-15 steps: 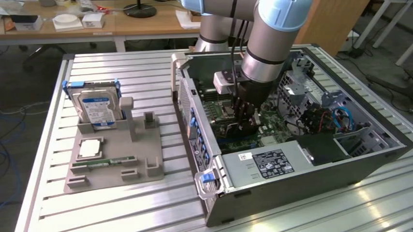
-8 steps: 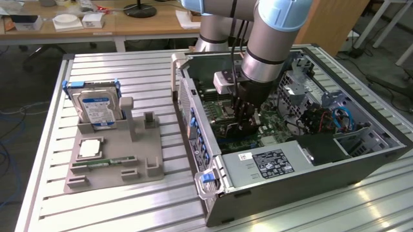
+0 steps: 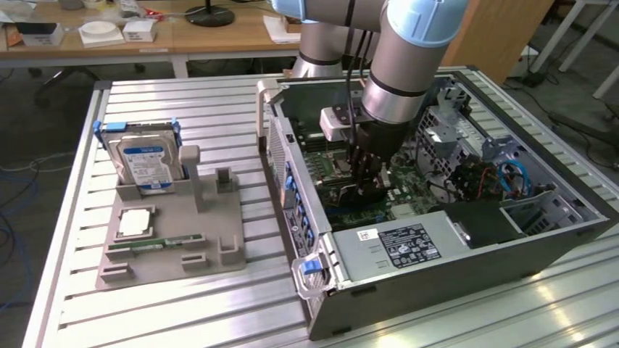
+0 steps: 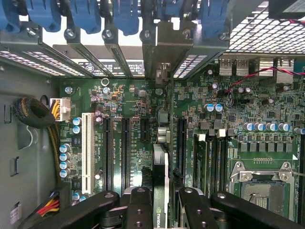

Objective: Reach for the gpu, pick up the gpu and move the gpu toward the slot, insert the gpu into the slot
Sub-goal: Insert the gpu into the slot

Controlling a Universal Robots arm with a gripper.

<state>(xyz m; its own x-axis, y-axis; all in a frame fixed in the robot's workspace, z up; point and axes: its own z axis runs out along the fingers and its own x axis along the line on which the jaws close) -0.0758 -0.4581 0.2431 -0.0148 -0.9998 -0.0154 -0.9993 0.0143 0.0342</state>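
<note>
Black gripper [image 4: 159,202] fingers are pinching the gpu [image 4: 159,181] edge-on, standing over the motherboard [image 4: 119,102] slots near the case's rear brackets; any tilt is risking a jammed, misaligned connector.

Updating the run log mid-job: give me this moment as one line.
stage: insertion | gripper: shut on gpu | gpu: edge-on, upright over motherboard slots | location: inside computer case | seated: cannot tell

Gpu [image 4: 161,188] edge-on, upright over the motherboard's slot [image 4: 157,138].
</note>
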